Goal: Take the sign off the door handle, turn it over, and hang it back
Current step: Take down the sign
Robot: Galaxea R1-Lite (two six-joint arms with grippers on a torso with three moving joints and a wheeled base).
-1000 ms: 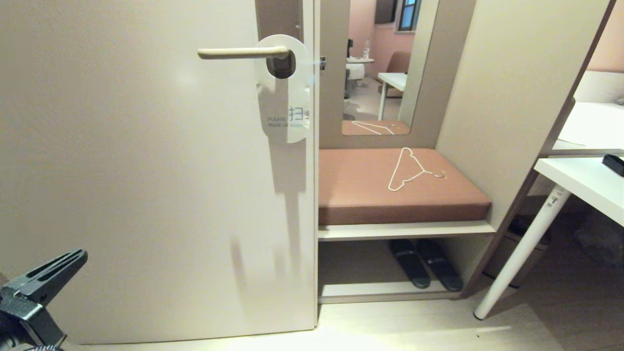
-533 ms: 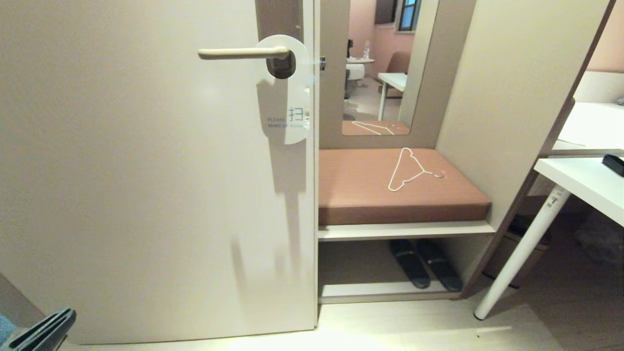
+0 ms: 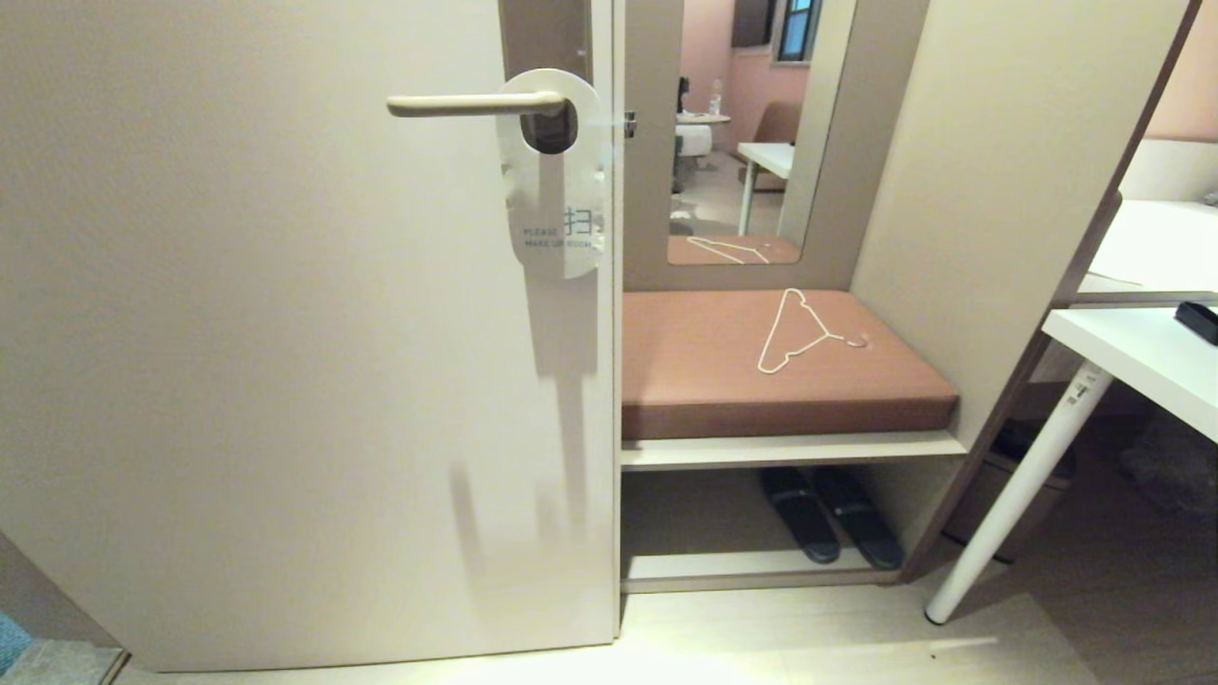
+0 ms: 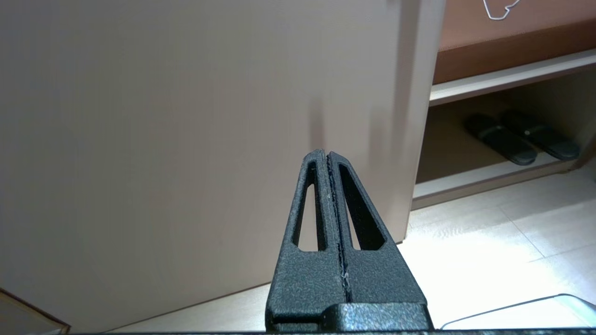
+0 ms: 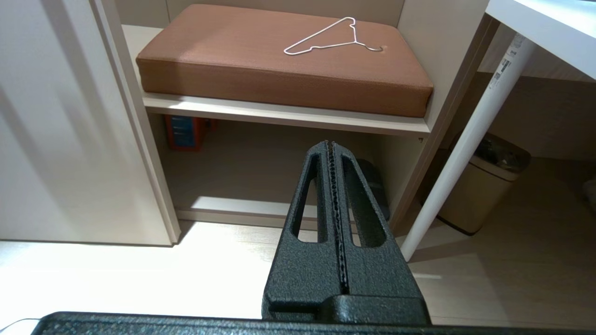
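- The sign (image 3: 557,181) hangs on the door handle (image 3: 473,104), white side out with grey "PLEASE MAKE UP ROOM" lettering; the lever passes through its round hole at the end nearest the door's edge.
- The handle lies horizontal on a narrow brown plate (image 3: 542,33) near the top of the beige door (image 3: 285,381).
- The left pincer (image 4: 328,156) is clenched and holds nothing. It is low down, pointing at the lower part of the door, and does not show in the head view.
- The right pincer (image 5: 329,146) is also clenched and empty. It is low as well, pointing toward the open space under the bench shelf (image 5: 288,114).
- A thin white wire clothes hanger (image 3: 797,333) lies on the brown cushion (image 3: 742,390) to the right of the door.
- A pair of dark slippers (image 3: 833,514) sits on the shelf beneath the cushion.
- A white desk (image 3: 1142,362) stands at the far right, with a small bin (image 5: 479,190) under it.
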